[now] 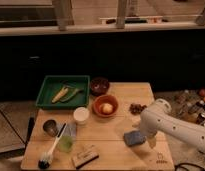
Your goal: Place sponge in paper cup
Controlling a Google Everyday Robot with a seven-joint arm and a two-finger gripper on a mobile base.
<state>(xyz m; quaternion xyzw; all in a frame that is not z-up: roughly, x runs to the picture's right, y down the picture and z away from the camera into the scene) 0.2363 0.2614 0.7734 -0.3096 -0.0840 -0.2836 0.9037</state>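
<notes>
The blue-grey sponge (134,138) lies flat on the wooden table (121,95), right of centre near the front. The white paper cup (81,115) stands upright left of the orange bowl, well left of the sponge. My gripper (147,138) is at the end of the white arm that comes in from the right. It sits just right of the sponge, at its edge, low over the table.
A green tray (63,92) with food sits at the back left. An orange bowl (105,106), a dark bowl (99,85), a dark metal cup (50,127), a translucent green cup (66,143), a brush (48,155) and a tan block (84,155) stand around.
</notes>
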